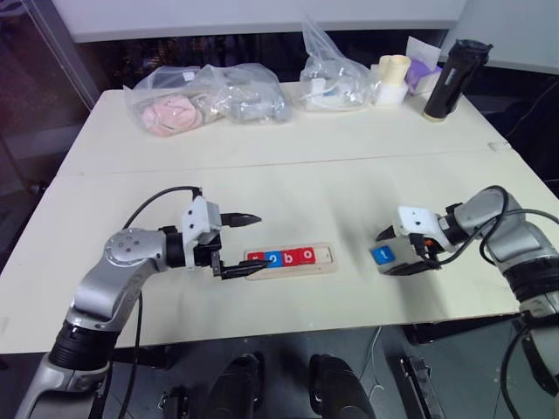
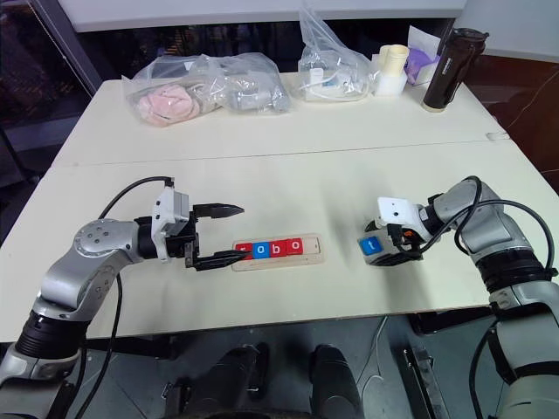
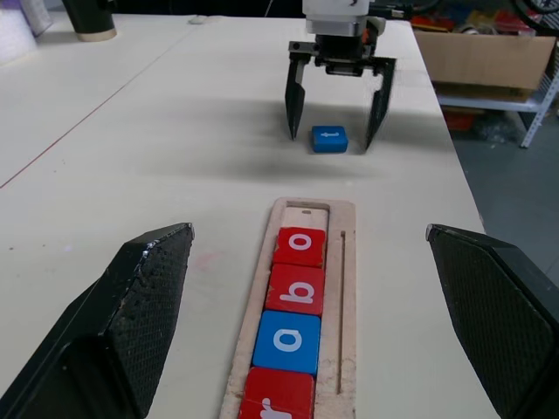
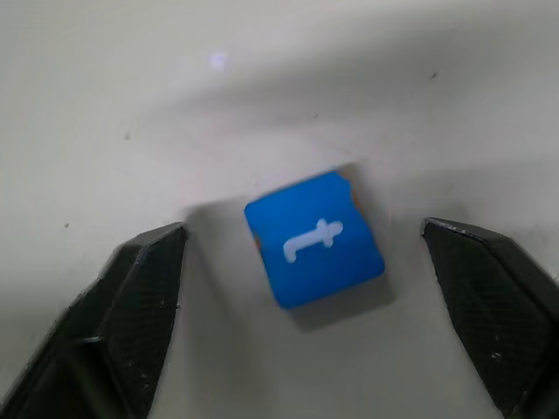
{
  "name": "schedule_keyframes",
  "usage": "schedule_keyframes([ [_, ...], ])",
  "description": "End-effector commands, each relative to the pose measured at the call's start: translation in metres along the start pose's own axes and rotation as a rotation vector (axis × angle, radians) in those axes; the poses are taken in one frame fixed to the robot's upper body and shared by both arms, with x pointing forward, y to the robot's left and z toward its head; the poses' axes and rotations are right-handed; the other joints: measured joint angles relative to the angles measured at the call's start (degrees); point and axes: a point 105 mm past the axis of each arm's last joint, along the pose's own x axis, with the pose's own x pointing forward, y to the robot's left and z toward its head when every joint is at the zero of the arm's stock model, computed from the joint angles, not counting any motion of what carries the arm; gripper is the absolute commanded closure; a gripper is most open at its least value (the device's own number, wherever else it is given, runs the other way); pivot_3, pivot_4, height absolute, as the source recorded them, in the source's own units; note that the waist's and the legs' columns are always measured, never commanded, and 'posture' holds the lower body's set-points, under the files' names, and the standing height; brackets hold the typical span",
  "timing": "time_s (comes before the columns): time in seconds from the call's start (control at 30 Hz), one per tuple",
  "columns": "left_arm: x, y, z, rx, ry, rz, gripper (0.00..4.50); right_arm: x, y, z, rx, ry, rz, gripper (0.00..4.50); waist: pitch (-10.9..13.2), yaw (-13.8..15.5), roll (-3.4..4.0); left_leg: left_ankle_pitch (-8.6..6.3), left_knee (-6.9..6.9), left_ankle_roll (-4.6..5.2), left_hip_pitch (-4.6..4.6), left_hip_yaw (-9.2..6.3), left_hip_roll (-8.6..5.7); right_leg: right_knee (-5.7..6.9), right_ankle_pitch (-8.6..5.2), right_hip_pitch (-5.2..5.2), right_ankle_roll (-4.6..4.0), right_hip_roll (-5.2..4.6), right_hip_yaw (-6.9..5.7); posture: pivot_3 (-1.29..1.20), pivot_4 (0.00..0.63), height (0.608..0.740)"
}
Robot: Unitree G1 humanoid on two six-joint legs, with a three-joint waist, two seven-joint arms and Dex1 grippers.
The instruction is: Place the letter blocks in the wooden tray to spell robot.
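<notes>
Letter blocks sit in two places on the pale surface [image 1: 288, 166]. Four of them lie flat in the wooden tray [image 1: 291, 261], a long narrow strip of light wood with a rounded end and a shallow groove; its long axis runs left to right across the front of the surface. Read from the robot's left, they are a red r [image 3: 278, 399], a blue a [image 3: 287, 341], a red b [image 3: 296, 291] and a red o [image 3: 300, 245], edge to edge in one row, with one slot bare at the tray's right end. The fifth tile, a blue t [image 4: 314, 238], lies flat on the bare surface well to the right of the tray, turned askew so its letter runs slantwise to the tray's line.

The right hand [image 2: 393, 249] points down over that tile with its two black, cross-hatched fingers [image 4: 131, 305] set either side of it, apart and not touching it. The left hand [image 1: 236, 244] is level at the tray's left end, its fingers spread wide, one above the tray's end and one by the r.

At the far edge stand clear plastic bags [image 1: 205, 96] of soft items, a cream container [image 1: 393, 78] and a dark tumbler [image 1: 452, 78], all well away from the blocks.
</notes>
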Motion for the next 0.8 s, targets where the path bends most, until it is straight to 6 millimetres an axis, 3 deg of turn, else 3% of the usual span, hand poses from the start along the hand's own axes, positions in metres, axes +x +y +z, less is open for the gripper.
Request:
schedule_keyframes([
  [0.03, -0.001, -0.001, 0.009, 0.034, -0.018, -0.004, 0.00, -0.006, -0.006, 0.005, -0.013, -0.011, -0.031, 2.38, 0.00, 0.00, 0.00, 0.00, 0.00, 0.00, 0.00, 0.00, 0.00, 0.00, 0.00, 0.00, 0.00, 0.00, 0.00, 0.00, 0.150, 0.738],
  [0.1, -0.001, -0.001, 0.009, 0.035, -0.018, -0.005, 0.00, -0.007, -0.006, 0.006, -0.013, -0.010, -0.031, 3.37, 0.00, 0.04, 0.01, 0.00, 0.00, 0.00, 0.00, 0.00, -0.01, 0.00, 0.00, 0.00, 0.01, 0.00, 0.00, 0.00, 0.150, 0.738],
  [0.17, 0.000, -0.002, 0.009, 0.034, -0.018, -0.006, 0.00, -0.009, -0.007, 0.008, -0.017, -0.014, -0.036, 3.36, -0.01, 0.06, 0.01, 0.00, 0.01, 0.00, 0.00, 0.00, -0.02, 0.00, 0.01, 0.00, 0.01, 0.00, 0.00, 0.00, 0.150, 0.738],
  [0.33, 0.000, -0.002, 0.009, 0.032, -0.019, -0.005, 0.00, -0.009, -0.014, 0.041, -0.052, -0.105, -0.064, 3.36, -0.01, -0.12, 0.01, 0.01, 0.03, -0.01, 0.01, 0.00, -0.02, 0.08, 0.01, -0.02, 0.01, 0.00, 0.03, 0.00, 0.150, 0.738],
  [0.47, 0.002, -0.002, 0.009, 0.032, -0.026, -0.006, 0.00, 0.007, 0.002, 0.085, -0.153, -0.179, 0.003, 3.36, -0.01, -0.17, 0.01, 0.01, 0.01, -0.02, 0.01, 0.00, 0.01, 0.14, 0.02, -0.08, 0.02, 0.01, 0.04, 0.00, 0.150, 0.738],
  [0.67, 0.002, -0.003, 0.009, 0.032, -0.028, -0.008, 0.00, 0.034, 0.008, 0.098, -0.182, -0.194, 0.006, 3.36, -0.02, 0.52, 0.00, 0.01, 0.09, -0.02, 0.00, -0.02, -0.06, 0.15, 0.02, -0.04, 0.02, -0.02, 0.04, 0.00, 0.150, 0.738],
  [0.8, 0.001, -0.003, 0.010, 0.032, -0.027, -0.006, 0.00, 0.042, 0.008, 0.104, -0.178, -0.210, 0.014, 3.36, -0.02, 0.73, 0.00, 0.01, 0.10, -0.02, 0.00, 0.00, -0.07, 0.16, 0.02, -0.05, 0.02, -0.02, 0.06, 0.00, 0.150, 0.738],
])
